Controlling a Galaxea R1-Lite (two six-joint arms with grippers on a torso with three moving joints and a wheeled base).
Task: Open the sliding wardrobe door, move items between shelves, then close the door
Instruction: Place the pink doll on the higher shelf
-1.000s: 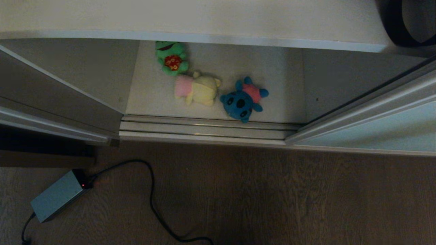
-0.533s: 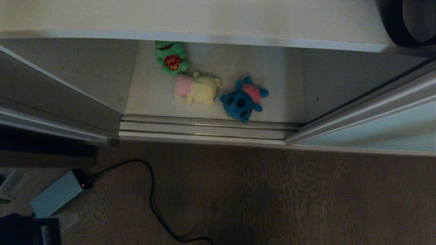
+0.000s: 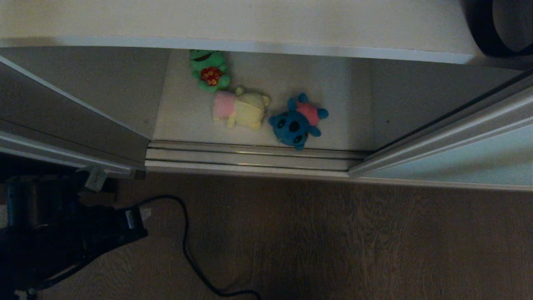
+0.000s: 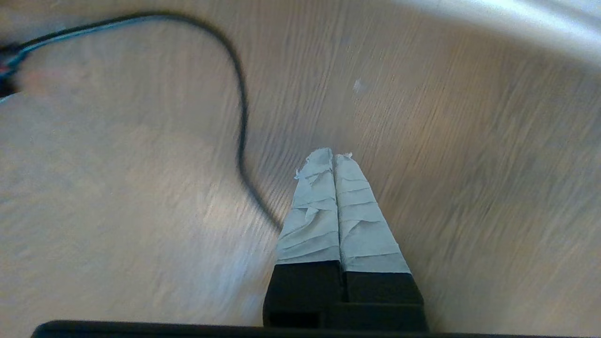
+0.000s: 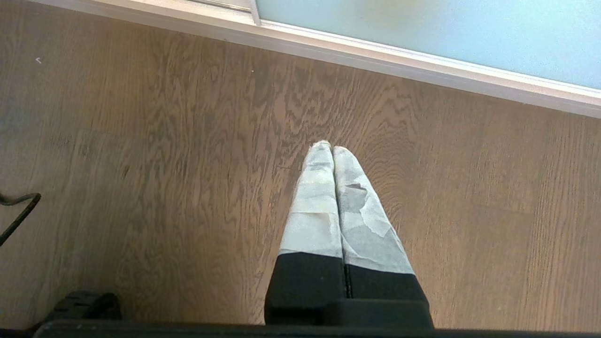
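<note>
The sliding wardrobe door (image 3: 479, 158) of frosted glass stands slid to the right, leaving the opening bare. On the lower shelf (image 3: 345, 104) lie the items: a blue plush (image 3: 297, 123) with a pink back, a pale yellow plush (image 3: 243, 109) and a green plush (image 3: 209, 71). The upper shelf (image 3: 250, 21) juts out above them. My left arm (image 3: 62, 233) reaches over the floor at the lower left, well short of the wardrobe. Its left gripper (image 4: 334, 155) is shut and empty, beside a cable. The right gripper (image 5: 328, 146) is shut and empty above the floor near the door's bottom frame (image 5: 422, 61).
A black cable (image 3: 185, 241) snakes over the brown wooden floor (image 3: 333, 241). The door tracks (image 3: 250, 158) run along the wardrobe's threshold. Another door panel (image 3: 62, 125) stands at the left. A dark round object (image 3: 479, 29) sits on the upper shelf's right end.
My left arm has swung up into the head view at the lower left and now covers the grey box on the floor. The toys and the door have not moved.
</note>
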